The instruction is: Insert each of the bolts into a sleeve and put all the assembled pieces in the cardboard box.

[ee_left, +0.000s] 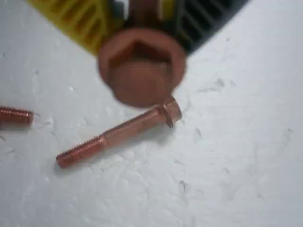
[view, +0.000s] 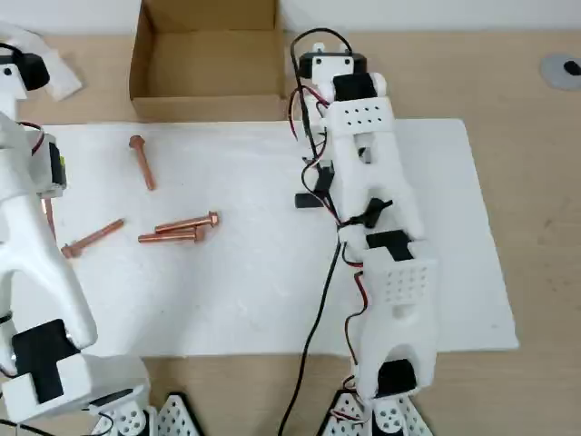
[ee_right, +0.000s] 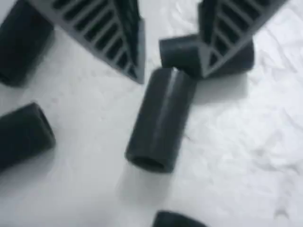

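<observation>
Progress: nothing assembled yet, by the look of it. The brown open-topped cardboard box (view: 204,64) sat at 12 o'clock of the white foam sheet (view: 263,300) with nothing inside. The left claw (ee_left: 142,14) was clenched on one copper-coloured hex-flange metal bolt (ee_left: 142,68), head toward the wrist camera, no sleeve on it. Four loose copper bolts (view: 186,222) lay bare around 9–10 o'clock on the sheet. The right claw (ee_right: 170,71) was released, fingers spread just above the black cylindrical plastic sleeves (ee_right: 161,118); five lay loose, none visibly with a bolt in it. Remaining, I'd judge: every insertion and every drop into the box. The sheet lay on a light wooden desk (view: 536,182), with a grey round disc (view: 561,68) at its 2 o'clock.
</observation>
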### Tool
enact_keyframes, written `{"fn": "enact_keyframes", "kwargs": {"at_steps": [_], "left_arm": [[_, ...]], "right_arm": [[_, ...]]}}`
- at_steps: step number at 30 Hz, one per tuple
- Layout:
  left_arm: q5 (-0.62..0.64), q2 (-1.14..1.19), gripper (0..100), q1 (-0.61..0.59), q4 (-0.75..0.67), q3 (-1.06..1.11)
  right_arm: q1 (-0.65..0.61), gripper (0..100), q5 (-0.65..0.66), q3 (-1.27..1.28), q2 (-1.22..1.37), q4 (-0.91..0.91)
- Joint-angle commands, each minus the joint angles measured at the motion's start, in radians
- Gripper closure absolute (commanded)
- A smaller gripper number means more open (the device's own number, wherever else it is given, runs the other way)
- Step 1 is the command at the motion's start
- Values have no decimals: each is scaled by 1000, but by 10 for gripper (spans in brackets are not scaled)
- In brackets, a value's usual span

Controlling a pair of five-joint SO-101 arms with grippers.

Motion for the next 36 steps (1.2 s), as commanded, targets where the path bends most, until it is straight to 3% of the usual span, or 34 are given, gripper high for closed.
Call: {"fn": "enact_keyframes", "kwargs": {"at_steps": [1,14,36], "left_arm": [[14,-50,990,14,2,-3],[15,-53,990,15,2,34],[14,-51,990,15,2,34]], "right_arm": [[15,886,-28,-30,-5,6],[-1,886,-100,-24,116,28],[4,849,-100,-38,225,-83]]}}
